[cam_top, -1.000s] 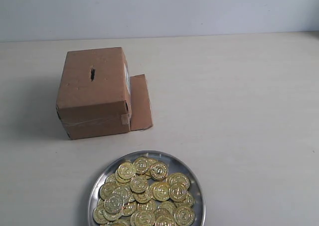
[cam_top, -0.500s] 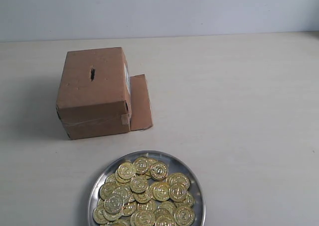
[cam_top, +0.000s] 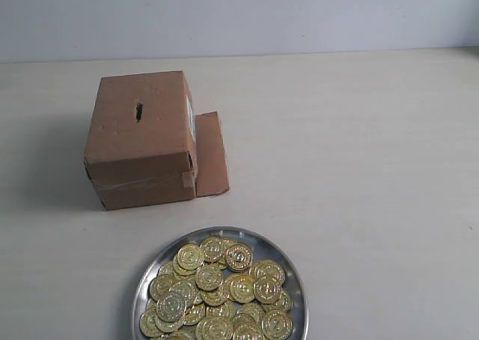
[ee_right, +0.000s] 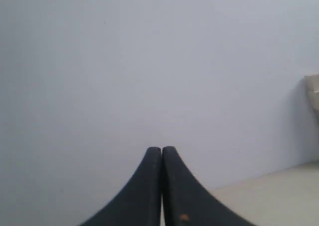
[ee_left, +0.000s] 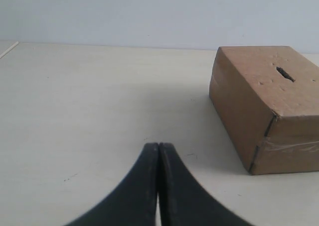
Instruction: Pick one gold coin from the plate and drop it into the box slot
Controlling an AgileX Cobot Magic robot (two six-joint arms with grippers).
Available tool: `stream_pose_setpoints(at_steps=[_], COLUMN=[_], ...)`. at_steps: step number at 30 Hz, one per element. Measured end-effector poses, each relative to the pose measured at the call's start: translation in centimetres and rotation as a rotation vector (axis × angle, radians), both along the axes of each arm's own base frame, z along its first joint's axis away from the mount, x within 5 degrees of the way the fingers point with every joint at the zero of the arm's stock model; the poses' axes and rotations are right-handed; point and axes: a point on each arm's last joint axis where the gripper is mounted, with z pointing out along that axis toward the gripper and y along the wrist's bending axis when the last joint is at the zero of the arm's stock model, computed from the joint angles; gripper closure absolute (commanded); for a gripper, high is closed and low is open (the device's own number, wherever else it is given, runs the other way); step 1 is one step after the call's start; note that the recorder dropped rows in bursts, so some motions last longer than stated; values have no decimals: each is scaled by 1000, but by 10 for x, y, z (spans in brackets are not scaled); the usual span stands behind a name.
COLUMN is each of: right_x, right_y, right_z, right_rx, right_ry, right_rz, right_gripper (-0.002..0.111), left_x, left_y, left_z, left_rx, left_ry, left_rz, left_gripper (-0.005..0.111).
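Observation:
A round silver plate (cam_top: 293,274) lies at the near edge of the table, heaped with several gold coins (cam_top: 209,277). Behind it to the left stands the brown cardboard box (cam_top: 142,149), with the dark box slot (cam_top: 138,111) in its top face and a loose flap (cam_top: 210,153) lying at its right side. No arm shows in the exterior view. In the left wrist view my left gripper (ee_left: 158,145) is shut and empty, low over the table, apart from the box (ee_left: 259,111) and slot (ee_left: 285,74). My right gripper (ee_right: 161,149) is shut and empty, facing the pale wall.
The table (cam_top: 359,168) is a pale cream surface ending at a light grey-blue wall (cam_top: 239,18). The right wrist view shows a strip of the tabletop (ee_right: 269,196) and a pale object (ee_right: 314,91) at the frame's edge.

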Motion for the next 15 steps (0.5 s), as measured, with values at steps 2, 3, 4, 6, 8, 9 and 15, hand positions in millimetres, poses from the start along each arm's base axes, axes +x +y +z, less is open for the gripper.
stream_pose_setpoints(at_steps=[2, 3, 4, 6, 8, 9, 15], right_x=[-1, -1, -1, -2, -4, -5, -23], right_y=[-1, -2, -2, -1, 0, 1, 6], right_z=[3, 3, 3, 7, 18, 23, 72], right_rx=[76, 104, 128, 188, 230, 237, 211], right_ry=[-34, -41, -44, -46, -54, -58, -110], right_rz=[5, 9, 15, 39, 66, 76, 136], right_gripper=[108, 108, 108, 108, 108, 108, 108], left_x=[0, 0, 0, 0, 0, 0, 0], left_y=[0, 0, 0, 0, 0, 0, 0], left_z=[0, 0, 0, 0, 0, 0, 0], left_rx=[0, 0, 0, 0, 0, 0, 0], left_ry=[0, 0, 0, 0, 0, 0, 0], left_rz=[0, 0, 0, 0, 0, 0, 0], left_gripper=[106, 106, 106, 106, 106, 106, 106])
